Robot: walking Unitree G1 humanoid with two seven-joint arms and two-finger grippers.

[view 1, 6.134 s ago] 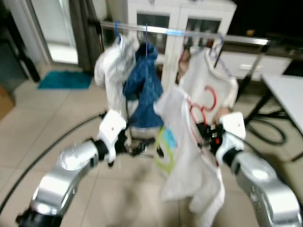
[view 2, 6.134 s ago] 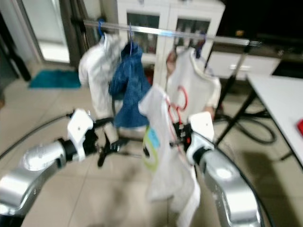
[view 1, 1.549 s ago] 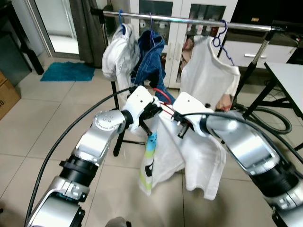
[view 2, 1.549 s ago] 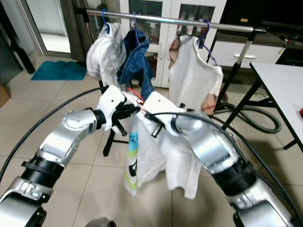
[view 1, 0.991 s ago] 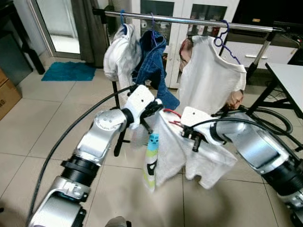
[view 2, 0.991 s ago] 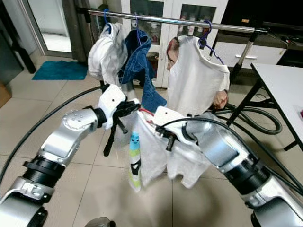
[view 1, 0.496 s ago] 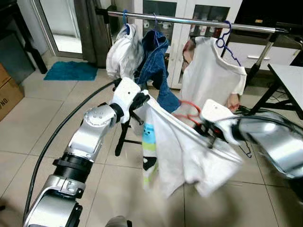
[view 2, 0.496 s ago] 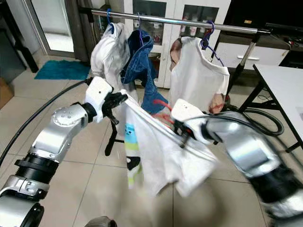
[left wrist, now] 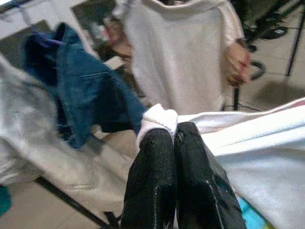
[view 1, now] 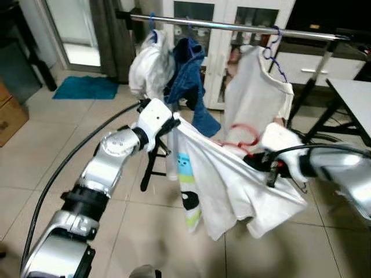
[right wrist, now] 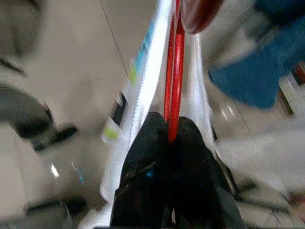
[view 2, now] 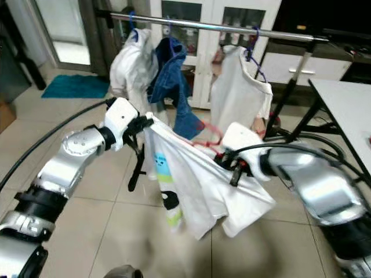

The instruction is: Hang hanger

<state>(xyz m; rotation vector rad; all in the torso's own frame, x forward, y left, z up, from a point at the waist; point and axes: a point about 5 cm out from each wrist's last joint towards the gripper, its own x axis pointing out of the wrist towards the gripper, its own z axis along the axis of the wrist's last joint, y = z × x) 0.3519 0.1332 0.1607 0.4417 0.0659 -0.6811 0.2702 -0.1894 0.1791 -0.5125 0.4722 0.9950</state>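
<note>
- Hanging between both tools, the red hanger (view 1: pixel 246 134) carries a white shirt (view 1: pixel 223 182) below the rail (view 1: pixel 232 27).
- Right tool (right wrist: pixel 171 138) pinches the hanger wire; left tool (left wrist: pixel 174 136) pinches a shirt corner.
- Since a second ago, the arms have spread apart, stretching the shirt.
- Hook looks freer for lifting onto the rail.

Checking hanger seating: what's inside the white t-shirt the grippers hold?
A red hanger: its hook loop pokes out above the white t-shirt, and the right gripper is clamped on its red wire. The hanger's arms are only partly covered by cloth. The left gripper pinches the shirt's edge.
</note>
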